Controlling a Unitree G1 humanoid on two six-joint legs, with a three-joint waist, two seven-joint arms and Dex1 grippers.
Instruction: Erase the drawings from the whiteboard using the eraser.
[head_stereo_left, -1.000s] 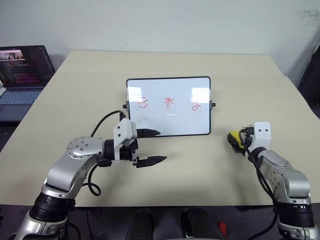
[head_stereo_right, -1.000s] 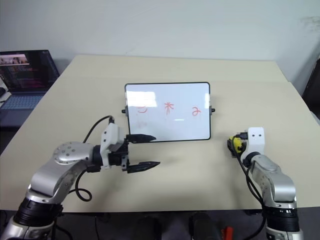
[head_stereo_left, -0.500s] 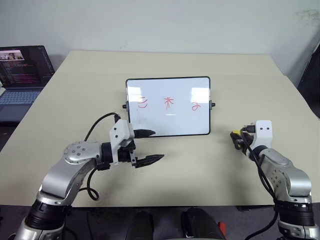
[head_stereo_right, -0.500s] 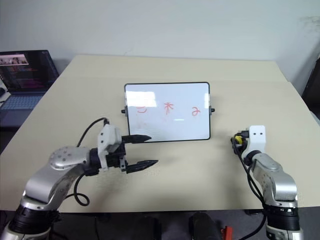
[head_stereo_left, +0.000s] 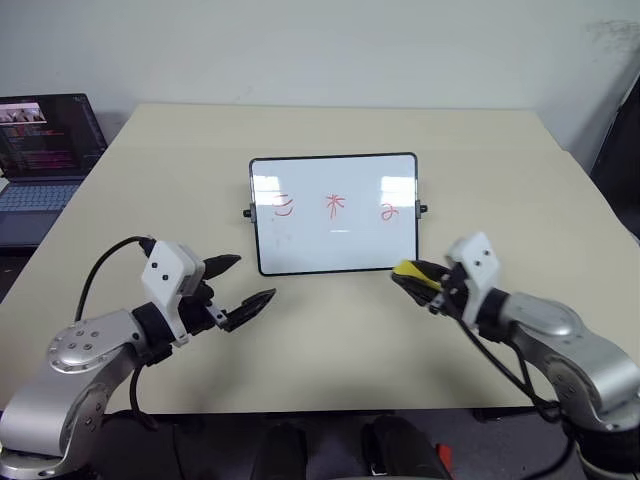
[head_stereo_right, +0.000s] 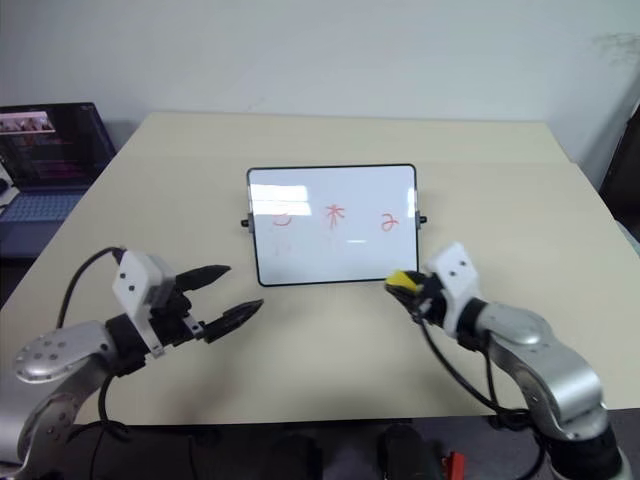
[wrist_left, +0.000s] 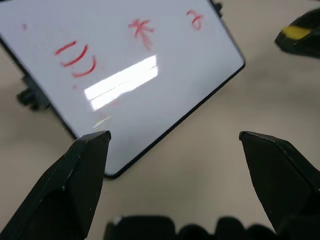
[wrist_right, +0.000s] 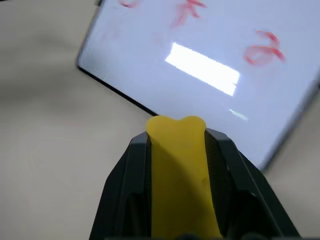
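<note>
In the left wrist view we lose the whiteboard (wrist_left: 125, 75) past the top and left edges, and the eraser (wrist_left: 296, 32) is a blurred yellow streak at the right edge. The laptop (head_stereo_left: 45, 140) is cut by the left edge. The drawings (head_stereo_left: 333, 206) are large enough for us to make out

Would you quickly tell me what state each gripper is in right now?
Left gripper: open, holding nothing.
Right gripper: shut on the yellow eraser, near the whiteboard's lower right corner.
</note>
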